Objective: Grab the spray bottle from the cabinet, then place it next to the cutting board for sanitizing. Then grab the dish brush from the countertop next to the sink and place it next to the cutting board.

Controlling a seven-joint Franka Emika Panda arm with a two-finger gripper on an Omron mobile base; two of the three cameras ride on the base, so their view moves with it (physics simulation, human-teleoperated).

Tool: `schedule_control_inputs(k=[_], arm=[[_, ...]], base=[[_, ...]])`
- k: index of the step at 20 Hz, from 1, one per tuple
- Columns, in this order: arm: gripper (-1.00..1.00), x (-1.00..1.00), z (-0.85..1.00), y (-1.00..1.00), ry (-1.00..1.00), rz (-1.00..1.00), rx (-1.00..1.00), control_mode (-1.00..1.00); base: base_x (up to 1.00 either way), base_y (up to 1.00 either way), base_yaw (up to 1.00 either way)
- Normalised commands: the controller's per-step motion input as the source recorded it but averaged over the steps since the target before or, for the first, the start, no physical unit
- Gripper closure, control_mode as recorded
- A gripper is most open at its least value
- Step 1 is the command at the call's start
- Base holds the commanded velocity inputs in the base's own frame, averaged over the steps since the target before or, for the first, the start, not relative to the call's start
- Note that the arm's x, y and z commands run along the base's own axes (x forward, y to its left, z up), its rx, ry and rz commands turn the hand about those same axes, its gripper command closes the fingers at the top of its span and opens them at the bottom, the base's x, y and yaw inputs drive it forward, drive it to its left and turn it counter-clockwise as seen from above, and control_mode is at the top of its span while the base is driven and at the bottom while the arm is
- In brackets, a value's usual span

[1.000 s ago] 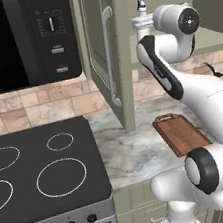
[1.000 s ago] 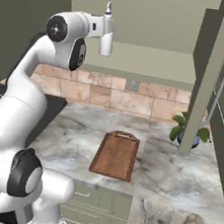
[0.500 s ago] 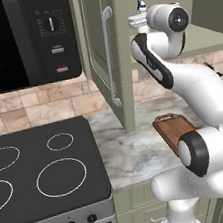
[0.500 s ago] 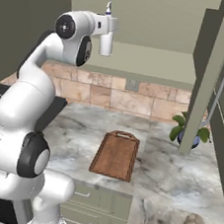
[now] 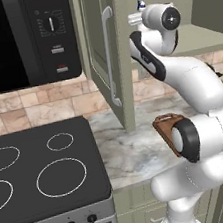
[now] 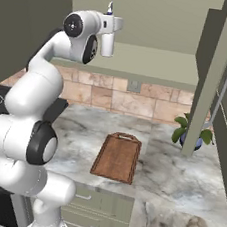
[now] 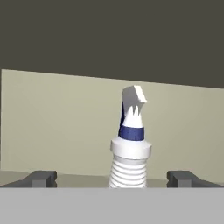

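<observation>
Arm's up high, elbow bent, wrist level w/ the open cabinet [image 6: 156, 65], hand pointing into it. Gripper [image 7: 112, 177] spread wide, nothing held, fingertips [image 7: 41, 178] either side of the spray bottle [image 7: 130, 148], which stands upright on the shelf just ahead, between the jaws, not clamped. Cutting board [image 6: 117, 157] lies on the countertop [image 6: 168, 177] below, well apart from the hand.
</observation>
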Motion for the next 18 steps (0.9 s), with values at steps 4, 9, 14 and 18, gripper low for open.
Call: schedule_control_inputs(k=[4,9,14,18], arm=[[-1.0,0.31,0.0,-0.01,0.0,0.0,0.02,-1.0],[-1.0,0.23,0.0,-0.07,0.0,0.0,0.03,-1.0],[-1.0,0.17,0.0,-0.12,0.0,0.0,0.04,-1.0],[1.0,0.07,-0.06,-0.01,0.0,0.0,0.02,-1.0]], base=[[0.0,0.0,0.0],[0.0,0.0,0.0],[0.0,0.0,0.0],[0.0,0.0,0.0]])
